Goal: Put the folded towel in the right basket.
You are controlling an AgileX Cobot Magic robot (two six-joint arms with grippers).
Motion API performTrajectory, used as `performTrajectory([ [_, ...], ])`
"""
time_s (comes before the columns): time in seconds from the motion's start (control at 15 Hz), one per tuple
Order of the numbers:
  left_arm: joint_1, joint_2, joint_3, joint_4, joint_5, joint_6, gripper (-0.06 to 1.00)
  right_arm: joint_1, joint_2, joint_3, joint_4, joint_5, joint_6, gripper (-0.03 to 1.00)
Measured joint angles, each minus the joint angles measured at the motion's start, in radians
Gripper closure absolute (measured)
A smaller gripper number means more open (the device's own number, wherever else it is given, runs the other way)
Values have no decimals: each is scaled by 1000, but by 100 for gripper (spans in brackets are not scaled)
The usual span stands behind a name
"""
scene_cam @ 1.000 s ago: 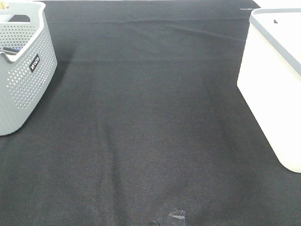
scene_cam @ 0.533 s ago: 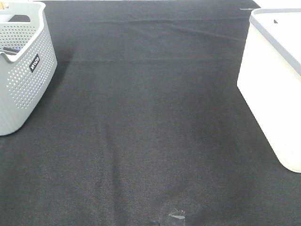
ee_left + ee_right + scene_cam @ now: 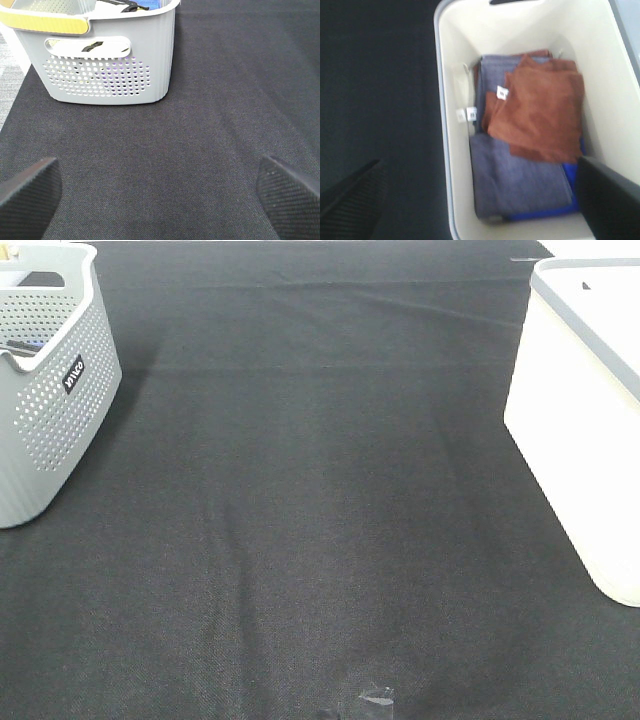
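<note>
1. The grey basket on the left of the high view has a small black label with white letters on its side. The letters are too small to read.
2. In the right wrist view, small white tags stick out from the towels. Any writing on them is too blurry to read.
3. The high view shows the table with its black cloth, the grey basket at the left and the white basket at the right. It shows the outside of the white basket and a bit of its inner wall, but not what lies in it.
4. The right wrist view looks down into the white basket. The brown towel lies there, folded, on top of a grey towel. A blue towel peeks out from under that.
5. The brown towel is close to square and sits turned a little, so its edges slant against the basket walls. I cannot tell a long side.
6. The left wrist view shows the grey basket from the side, with holes, a handle slot and a yellow strip on the rim. Dark things and something blue show over its rim.
7. The left pincer is wide apart and holds nothing, above the cloth.
8. The right pincer is also wide apart and holds nothing, above the white basket.
</note>
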Motion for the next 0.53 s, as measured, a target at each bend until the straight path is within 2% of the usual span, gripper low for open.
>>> performTrajectory([
  [0.27, 0, 0, 0, 0, 0, 0, -4, 0, -273, 301, -4, 1, 0, 0],
  [0.33, 0, 0, 0, 0, 0, 0, -4, 0, -273, 301, -4, 1, 0, 0],
  [0.53, 0, 0, 0, 0, 0, 0, -4, 0, -471, 495, -9, 2, 0, 0],
])
